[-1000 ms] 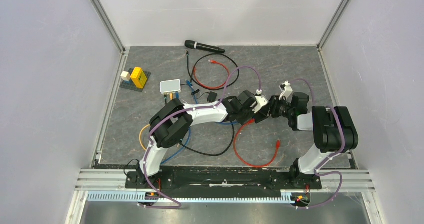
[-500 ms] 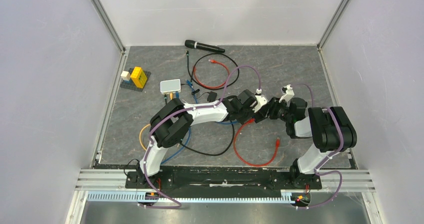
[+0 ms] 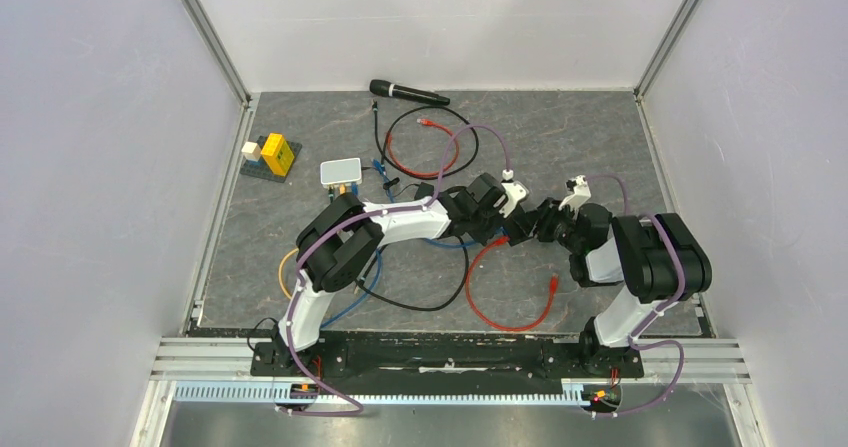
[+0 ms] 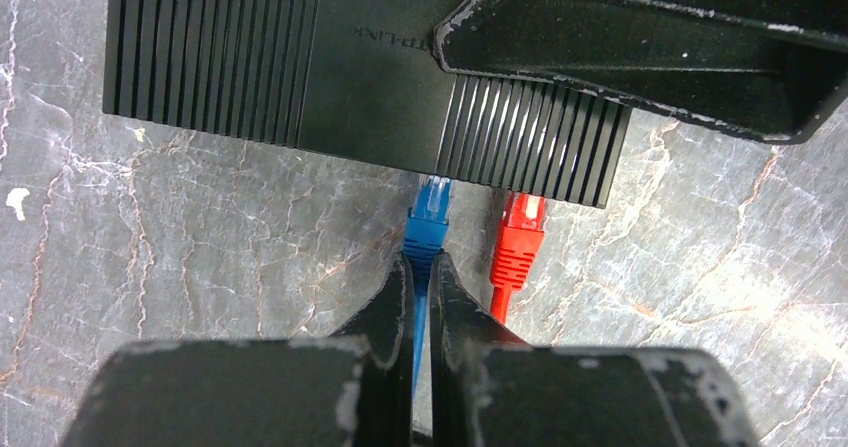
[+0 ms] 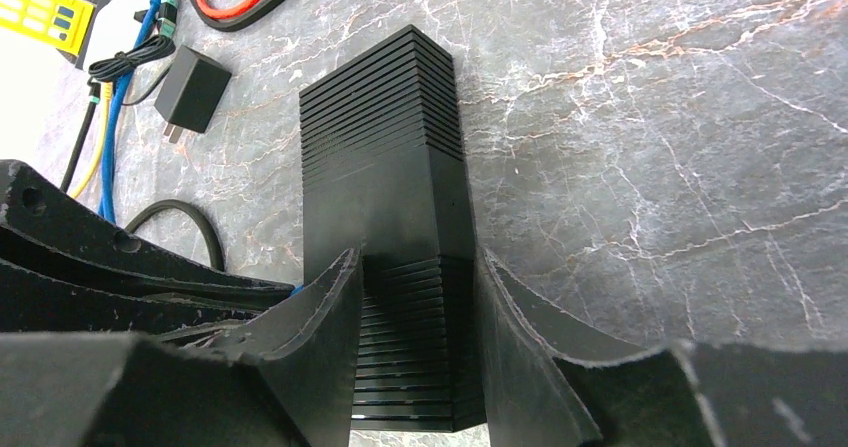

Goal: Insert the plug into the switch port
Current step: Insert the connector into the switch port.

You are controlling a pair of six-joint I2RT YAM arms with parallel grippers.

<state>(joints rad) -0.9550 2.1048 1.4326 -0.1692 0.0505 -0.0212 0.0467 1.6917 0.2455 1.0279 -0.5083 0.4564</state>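
Blue plug [image 4: 430,205] sits w/ tip at the black switch [image 4: 300,57] edge, just beside the red plug [image 4: 520,239] (seated or not, can't tell). Your left pincer [image 4: 420,269] is closed on it; right pincer [image 5: 415,267] clamps the switch.

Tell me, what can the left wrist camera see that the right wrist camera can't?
Only the left wrist view: the left gripper pinching a blue cable behind its blue plug, which meets the edge of the black ribbed plastic box beside a red plug. Only the right wrist view: how the right gripper hugs that box's two sides, plus a small black power adapter and a yellow block. Both: the box and the grey marbled tabletop.
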